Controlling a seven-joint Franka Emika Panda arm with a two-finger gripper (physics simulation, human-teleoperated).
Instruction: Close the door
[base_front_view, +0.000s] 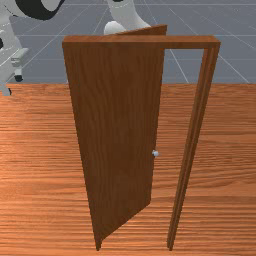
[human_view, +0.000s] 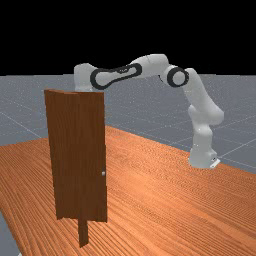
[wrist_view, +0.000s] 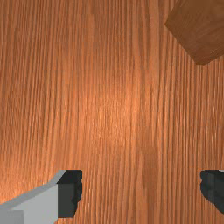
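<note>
In the front view the door (base_front_view: 117, 125) is a flat, dark brown wooden panel with fine upright grain, standing ajar in its frame (base_front_view: 142, 41). Its hinged side is at the front view's left, and its other side is swung back, leaving a gap beside the far post. 1 small, round, pale grey knob (base_front_view: 155, 153) sits by the free edge. The top bar hides part of the door's upper edge. The table (base_front_view: 40, 150) is orange-brown with streaky grain. The gripper (base_front_view: 13, 85), at the front view's left, is well apart from the door, and the smooth white arm (base_front_view: 17, 7) is cut off by the picture's edges.

In the far view the arm bends over toward the far view's left, its end dropping behind the door and frame, whose similar browns make their border hard to trace.

In the wrist view the gripper (wrist_view: 141, 192) is released, its 2 black, blocky pads (wrist_view: 70, 193) wide apart over the table's grain. 1 angular brown wooden piece (wrist_view: 199, 28) is cut off; which part it is, I cannot tell.
</note>
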